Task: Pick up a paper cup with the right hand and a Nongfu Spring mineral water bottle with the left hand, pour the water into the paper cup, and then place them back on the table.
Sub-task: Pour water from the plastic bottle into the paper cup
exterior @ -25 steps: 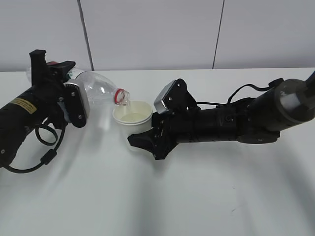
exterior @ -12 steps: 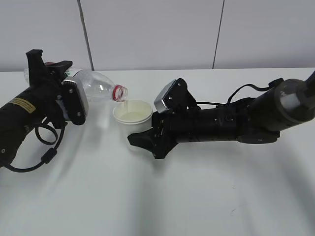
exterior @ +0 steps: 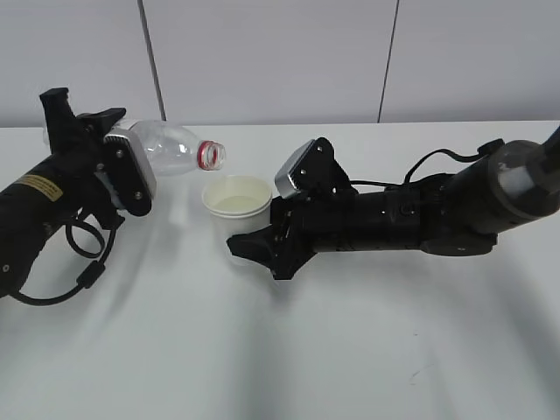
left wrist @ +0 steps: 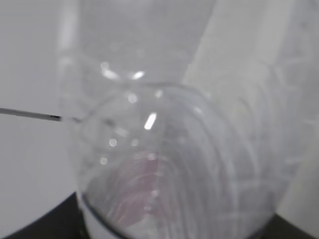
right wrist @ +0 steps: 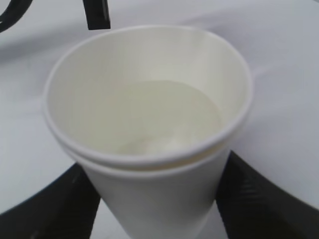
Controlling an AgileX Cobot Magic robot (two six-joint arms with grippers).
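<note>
Two hands are seen above the white desk [exterior: 289, 350], each closed on one thing. The left hand [exterior: 118, 162], on the arm with the yellow sticker, is clamped part-way open around the body of the Nongfu Spring mineral water bottle [exterior: 171, 147]. The bottle is held well off the desk, lying close to level, with its uncapped mouth and red neck ring pointing right toward the middle of the scene. In the left wrist view the clear wall of the bottle [left wrist: 169, 149] fills nearly the whole picture, a faint red blur is seen through it, and the fingers themselves are hidden.

The right hand [exterior: 249, 236] is spread fairly wide around the lower part of the paper cup [exterior: 236, 199]; in the right wrist view its black fingers [right wrist: 259, 204] are seen pressed against both sides of the cup [right wrist: 149, 134]. The cup is held upright, just right of and below the bottle's mouth, the two apart. Water [right wrist: 164, 114] lies in the bottom of the cup. Whether the cup's base touches the desk cannot be told.

A pale panelled wall [exterior: 280, 61] stands on the far side of the desk.
</note>
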